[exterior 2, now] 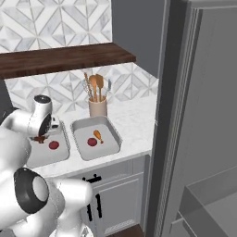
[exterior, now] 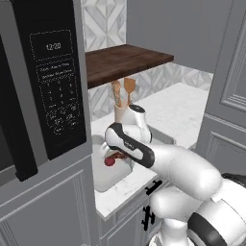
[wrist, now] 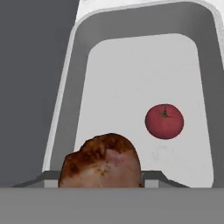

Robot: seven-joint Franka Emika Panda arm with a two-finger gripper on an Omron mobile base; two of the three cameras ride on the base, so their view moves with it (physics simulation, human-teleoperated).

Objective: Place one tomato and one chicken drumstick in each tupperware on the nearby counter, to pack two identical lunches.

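The chicken drumstick (wrist: 101, 161) sits clamped in the claw (exterior 2: 40, 137), jaws part-open around its meaty end, hanging over the left tupperware (exterior 2: 34, 159) so it can drop in cleanly. A tomato (wrist: 164, 121) already lies on that tray's floor, at about two o'clock from the drumstick in the hand view, so the free floor beside it looks the sensible landing spot. The right tupperware (exterior 2: 112, 133) on the bench (exterior 2: 134, 121) holds its own tomato (exterior 2: 92, 142) and drumstick (exterior 2: 97, 135), seemingly packed.
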